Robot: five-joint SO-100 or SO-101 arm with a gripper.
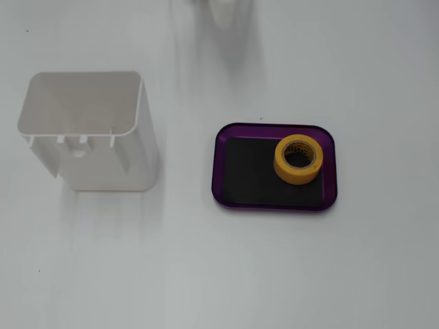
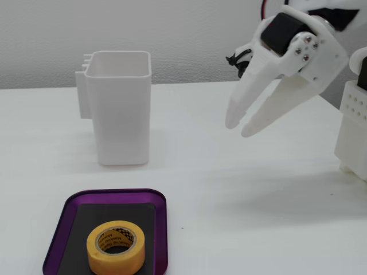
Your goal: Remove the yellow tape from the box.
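Note:
The yellow tape [image 1: 298,159] is a small roll lying flat on the black mat of the box, toward the right end in one fixed view; in the other fixed view the tape [image 2: 116,248] lies at the near end. The box [image 1: 226,130] is a shallow purple-rimmed tray; its rim also shows in the other fixed view [image 2: 163,229]. My white gripper [image 2: 239,128] hangs in the air above the table, well to the right of and behind the tray, fingers pointing down-left, slightly apart and empty. Only a blurred white part of the arm [image 1: 226,14] shows at the top edge.
A tall white open-topped container [image 1: 89,130] stands left of the tray; in the other fixed view the container [image 2: 120,114] stands behind the tray. The arm's white base [image 2: 352,137] is at the right edge. The table is plain white.

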